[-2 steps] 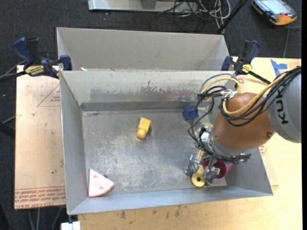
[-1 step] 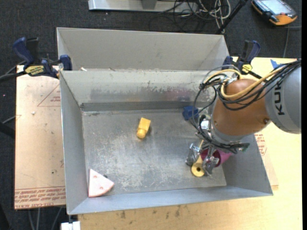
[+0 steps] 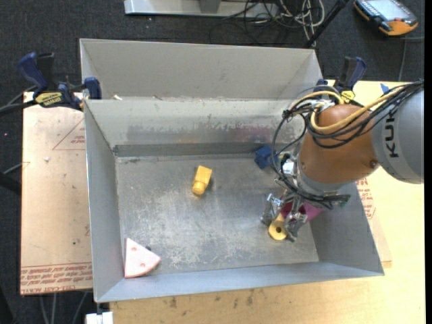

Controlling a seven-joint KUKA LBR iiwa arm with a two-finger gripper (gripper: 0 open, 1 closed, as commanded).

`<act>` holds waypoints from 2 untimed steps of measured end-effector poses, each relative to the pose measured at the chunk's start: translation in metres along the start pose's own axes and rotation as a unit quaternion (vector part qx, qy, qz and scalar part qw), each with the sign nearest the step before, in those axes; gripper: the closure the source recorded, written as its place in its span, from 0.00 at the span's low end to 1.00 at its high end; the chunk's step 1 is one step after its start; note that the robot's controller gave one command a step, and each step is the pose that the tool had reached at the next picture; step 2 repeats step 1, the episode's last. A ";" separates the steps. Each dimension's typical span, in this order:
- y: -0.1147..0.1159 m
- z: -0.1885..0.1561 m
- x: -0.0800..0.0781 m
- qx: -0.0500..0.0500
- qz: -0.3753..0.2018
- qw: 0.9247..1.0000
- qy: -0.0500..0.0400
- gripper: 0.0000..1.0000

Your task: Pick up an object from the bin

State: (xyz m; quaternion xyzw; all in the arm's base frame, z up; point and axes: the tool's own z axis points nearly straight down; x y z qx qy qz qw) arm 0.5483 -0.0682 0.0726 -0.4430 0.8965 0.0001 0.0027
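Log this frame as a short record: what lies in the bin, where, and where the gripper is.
container: grey metal bin
gripper: down near the floor, right side towards the near wall
at gripper tip: small yellow round piece
beside it: magenta piece, partly hidden by the arm
middle: yellow block, lying alone
near-left corner: pink-and-white wedge
far wall, right: blue piece
anything gripped: cannot tell

The gripper [image 3: 280, 223] is low in the right part of the bin [image 3: 202, 238], right over a small round yellow piece [image 3: 276, 232], with a magenta bit [image 3: 298, 211] just beside it. A yellow block [image 3: 201, 180] lies mid-bin. There's a pink-and-white wedge [image 3: 140, 258] in the near left corner and a blue piece [image 3: 262, 157] by the back wall.
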 end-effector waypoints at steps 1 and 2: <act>0.012 -0.163 -0.010 0.001 -0.059 0.998 0.000 1.00; 0.012 -0.163 -0.010 0.001 -0.059 0.998 0.000 1.00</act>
